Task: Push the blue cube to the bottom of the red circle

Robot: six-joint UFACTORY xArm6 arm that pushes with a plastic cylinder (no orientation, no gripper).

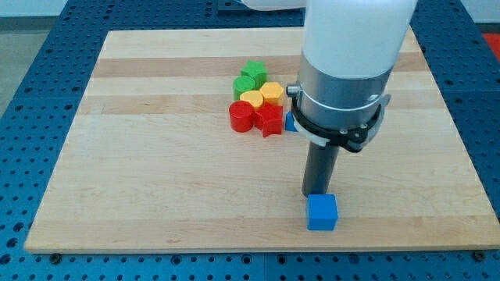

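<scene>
The blue cube [322, 212] sits near the board's bottom edge, right of centre. My tip [316, 193] rests right at the cube's top edge, touching or nearly touching it. The red circle [242, 117] is a short red cylinder at the left end of a cluster above and to the left of the cube. A red star [269, 119] sits right beside the circle on its right. The arm's white and grey body [344, 70] hides the board behind it.
The cluster also holds a green star [254, 72], a green block [244, 84], a yellow heart-like block [251, 98] and a yellow hexagon [271, 92]. A second blue block [290, 121] peeks out beside the arm. The wooden board [156, 172] lies on a blue perforated table [31, 47].
</scene>
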